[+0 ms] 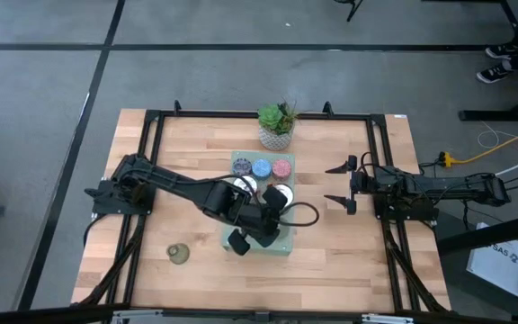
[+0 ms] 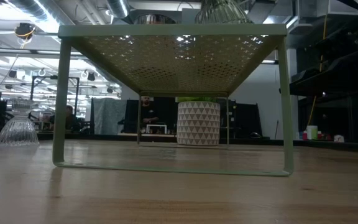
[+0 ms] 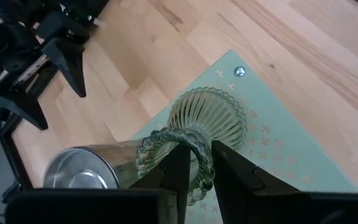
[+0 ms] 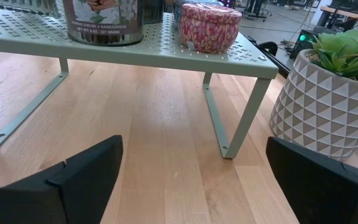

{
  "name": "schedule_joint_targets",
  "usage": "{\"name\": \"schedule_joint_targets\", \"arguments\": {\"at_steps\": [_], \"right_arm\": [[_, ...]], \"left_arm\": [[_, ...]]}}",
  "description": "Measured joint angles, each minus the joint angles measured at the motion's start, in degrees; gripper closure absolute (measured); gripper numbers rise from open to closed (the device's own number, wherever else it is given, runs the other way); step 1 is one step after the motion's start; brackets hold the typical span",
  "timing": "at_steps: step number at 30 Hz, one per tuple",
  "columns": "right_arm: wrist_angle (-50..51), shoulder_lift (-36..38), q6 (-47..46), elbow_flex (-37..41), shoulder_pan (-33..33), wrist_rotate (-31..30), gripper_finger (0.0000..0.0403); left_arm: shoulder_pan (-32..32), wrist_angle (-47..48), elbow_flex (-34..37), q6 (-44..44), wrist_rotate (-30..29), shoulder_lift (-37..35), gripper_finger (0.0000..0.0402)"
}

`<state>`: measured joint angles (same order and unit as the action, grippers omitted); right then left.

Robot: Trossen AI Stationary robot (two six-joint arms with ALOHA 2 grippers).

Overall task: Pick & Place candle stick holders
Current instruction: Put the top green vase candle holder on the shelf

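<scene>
I take the pale green perforated metal shelf [image 1: 257, 241] on the wooden worktop [image 1: 349, 261] as my landmark. The left gripper [image 3: 196, 163] is over the near end of this shelf, and its jaws pinch the scalloped rim of a ribbed olive-green glass candle holder [image 3: 207, 118], which stands on the shelf top. Just beside it on the shelf is a shiny silver round holder [image 3: 86, 171].

At the far end of the shelf I see three small round holders in a row: a purple one [image 1: 242, 166], a blue one [image 1: 262, 167] and a pink one [image 1: 281, 167]. A second olive-green glass holder [image 1: 179, 254] stands on the worktop, to the left of the shelf.

Behind the shelf is a green succulent in a white patterned pot [image 1: 276, 125].

The right gripper [image 1: 342, 185] waits to the right of the shelf, low over the worktop, with its jaws spread wide and holding nothing.
</scene>
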<state>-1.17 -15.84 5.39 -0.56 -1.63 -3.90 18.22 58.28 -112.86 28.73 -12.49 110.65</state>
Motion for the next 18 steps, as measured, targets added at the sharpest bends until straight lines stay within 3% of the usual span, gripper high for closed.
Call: {"name": "schedule_joint_targets", "arguments": {"at_steps": [18], "right_arm": [[0.0, 0.0, 0.0, 0.0, 0.0, 0.0, 0.0004]], "left_arm": [[0.0, 1.9, 0.0, -2.6, 0.0, 0.0, 0.0345]]}}
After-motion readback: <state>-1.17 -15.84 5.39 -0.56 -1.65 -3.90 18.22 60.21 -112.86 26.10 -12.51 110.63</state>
